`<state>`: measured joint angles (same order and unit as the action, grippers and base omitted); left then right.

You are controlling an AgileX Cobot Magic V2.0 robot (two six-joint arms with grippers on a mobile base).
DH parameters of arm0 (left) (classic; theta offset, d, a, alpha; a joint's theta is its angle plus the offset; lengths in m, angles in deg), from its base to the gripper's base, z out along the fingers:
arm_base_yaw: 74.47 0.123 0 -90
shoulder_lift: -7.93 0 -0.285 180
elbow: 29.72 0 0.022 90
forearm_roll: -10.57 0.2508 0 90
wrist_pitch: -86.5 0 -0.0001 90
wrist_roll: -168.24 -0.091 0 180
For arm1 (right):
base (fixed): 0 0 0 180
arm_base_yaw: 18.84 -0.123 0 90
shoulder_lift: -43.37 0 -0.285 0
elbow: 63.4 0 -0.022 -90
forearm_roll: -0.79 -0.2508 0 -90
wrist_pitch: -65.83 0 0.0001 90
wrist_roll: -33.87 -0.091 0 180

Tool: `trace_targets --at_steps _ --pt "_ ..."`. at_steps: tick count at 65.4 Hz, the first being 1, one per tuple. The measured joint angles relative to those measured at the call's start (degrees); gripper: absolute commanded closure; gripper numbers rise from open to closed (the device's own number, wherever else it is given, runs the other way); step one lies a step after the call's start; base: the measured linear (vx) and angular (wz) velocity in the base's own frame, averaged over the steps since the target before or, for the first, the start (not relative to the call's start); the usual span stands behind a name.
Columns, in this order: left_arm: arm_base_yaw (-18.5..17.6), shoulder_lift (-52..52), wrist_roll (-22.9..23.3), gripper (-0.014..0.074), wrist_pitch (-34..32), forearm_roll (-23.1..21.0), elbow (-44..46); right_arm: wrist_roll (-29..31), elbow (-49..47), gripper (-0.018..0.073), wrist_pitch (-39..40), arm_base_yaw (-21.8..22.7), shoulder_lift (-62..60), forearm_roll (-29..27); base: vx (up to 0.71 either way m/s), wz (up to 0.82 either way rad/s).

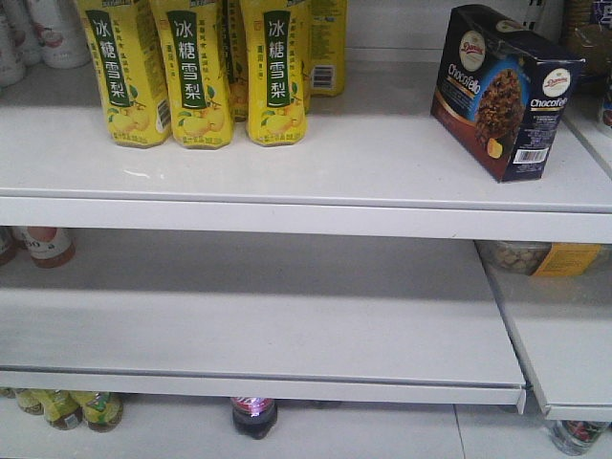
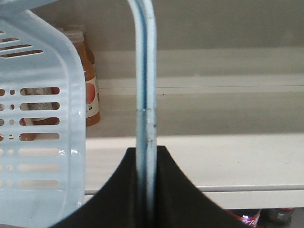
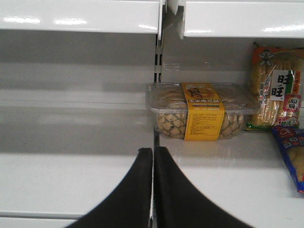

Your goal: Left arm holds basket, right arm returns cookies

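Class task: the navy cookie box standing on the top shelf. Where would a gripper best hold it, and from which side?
Grip the cookie box across its two broad printed faces, coming from the shelf's open front. It stands upright, angled, with its narrow barcode end toward the aisle and free space on both sides.

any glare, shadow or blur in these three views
Front view: soft overall; the dark navy cookie carton casts a faint shadow on the white top shelf, and the shelf below sits in shade. Left wrist view: a small glint on the pale blue slotted plastic basket, with its handle slightly blurred. Right wrist view: bright glare streaks on the white shelf edge; the clear snack tub stays readable.
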<state>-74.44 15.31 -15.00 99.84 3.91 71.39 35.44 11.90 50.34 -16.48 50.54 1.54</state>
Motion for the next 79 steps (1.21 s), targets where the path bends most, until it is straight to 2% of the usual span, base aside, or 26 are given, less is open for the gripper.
trace_targets --at_steps 20,39,79 --pt "0.0 0.0 0.0 0.0603 0.0 0.0 0.0 -2.8 3.5 0.0567 7.5 0.0 0.0 2.1 0.0 0.0" --pt "0.0 0.0 0.0 0.0603 0.0 0.0 0.0 -6.9 3.5 0.0567 8.5 0.0 0.0 3.9 0.0 0.0" --pt "0.0 0.0 0.0 0.0603 0.0 0.0 0.0 -6.9 3.5 0.0567 8.5 0.0 0.0 3.8 0.0 0.0"
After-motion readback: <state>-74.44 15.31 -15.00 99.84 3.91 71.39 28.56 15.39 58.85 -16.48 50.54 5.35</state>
